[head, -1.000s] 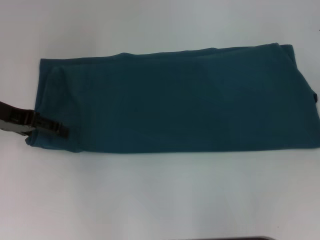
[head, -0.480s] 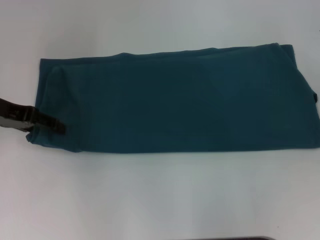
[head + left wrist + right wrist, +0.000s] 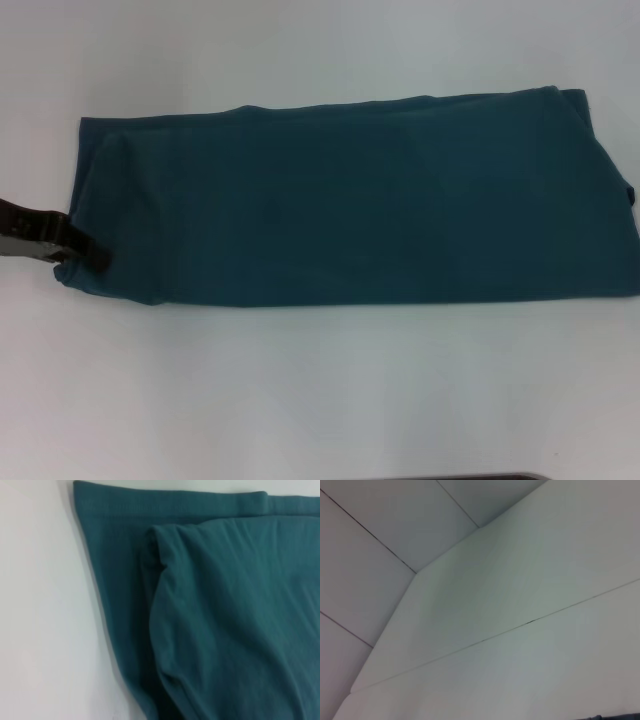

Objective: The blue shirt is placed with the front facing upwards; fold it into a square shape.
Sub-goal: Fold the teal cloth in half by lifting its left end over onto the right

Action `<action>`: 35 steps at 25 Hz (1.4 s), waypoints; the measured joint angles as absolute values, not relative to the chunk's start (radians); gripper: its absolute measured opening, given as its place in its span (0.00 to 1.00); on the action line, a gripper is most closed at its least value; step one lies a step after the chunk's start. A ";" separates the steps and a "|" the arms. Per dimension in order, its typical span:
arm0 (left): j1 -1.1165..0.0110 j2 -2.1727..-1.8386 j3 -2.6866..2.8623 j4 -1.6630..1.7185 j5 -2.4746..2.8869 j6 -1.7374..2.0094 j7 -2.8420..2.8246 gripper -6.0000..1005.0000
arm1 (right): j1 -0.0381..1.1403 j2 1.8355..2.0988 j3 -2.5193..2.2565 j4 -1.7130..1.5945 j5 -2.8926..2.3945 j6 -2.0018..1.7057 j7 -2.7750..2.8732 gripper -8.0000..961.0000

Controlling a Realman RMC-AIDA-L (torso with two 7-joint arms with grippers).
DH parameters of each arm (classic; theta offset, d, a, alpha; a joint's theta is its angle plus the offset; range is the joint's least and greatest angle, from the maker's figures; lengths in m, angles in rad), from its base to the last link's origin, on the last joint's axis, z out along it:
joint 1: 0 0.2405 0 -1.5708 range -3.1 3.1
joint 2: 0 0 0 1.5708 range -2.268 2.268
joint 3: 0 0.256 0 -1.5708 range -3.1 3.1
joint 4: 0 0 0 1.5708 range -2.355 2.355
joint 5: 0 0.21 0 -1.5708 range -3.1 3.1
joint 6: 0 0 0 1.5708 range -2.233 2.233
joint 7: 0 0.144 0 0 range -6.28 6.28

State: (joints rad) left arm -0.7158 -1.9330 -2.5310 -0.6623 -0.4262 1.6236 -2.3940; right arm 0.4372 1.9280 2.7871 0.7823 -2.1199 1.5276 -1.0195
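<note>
- The white table [image 3: 320,400] carries everything in view; the blue shirt is the landmark for what follows.
- The blue shirt [image 3: 360,200] lies flat on the table as a long band running side to side, plain teal face up, with no lettering or collar showing. That shape suggests the lengthwise folds are done and the band has yet to be doubled over end to end to make a square.
- The shirt's left end, seen close in the left wrist view, has an upper layer [image 3: 230,620] sitting slightly inside the layer beneath, leaving a narrow border of lower cloth along that end. The edges look fairly well matched, which should help the next fold land square.
- The left gripper [image 3: 88,255] reaches in low from the left and sits at the shirt's left end near its front corner, its tip over the cloth edge. Whether its fingers are spread or closed on the fabric I cannot tell. The position suits pinching that corner to carry it toward the far end.
- The right gripper is not in sight; its wrist camera shows only pale panelled surfaces [image 3: 480,605], so that arm appears parked away from the shirt.
</note>
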 joint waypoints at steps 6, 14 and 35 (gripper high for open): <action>-0.714 -1.935 -2.531 -0.661 -0.423 1.623 -2.394 0.15 | 0.437 1.928 2.787 0.782 -2.120 1.528 -1.020 0.79; -0.709 -1.935 -2.531 -0.665 -0.421 1.618 -2.394 0.04 | 0.437 1.928 2.787 0.782 -2.120 1.528 -1.021 0.79; -0.630 -1.840 -2.563 -0.710 -0.432 1.631 -2.380 0.04 | 0.469 1.950 2.783 0.770 -2.120 1.518 -1.023 0.79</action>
State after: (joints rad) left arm -0.6296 -1.8396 -2.5626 -0.7100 -0.4318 1.6307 -2.3801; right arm 0.4687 1.9503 2.7830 0.7696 -2.1200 1.5177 -1.0235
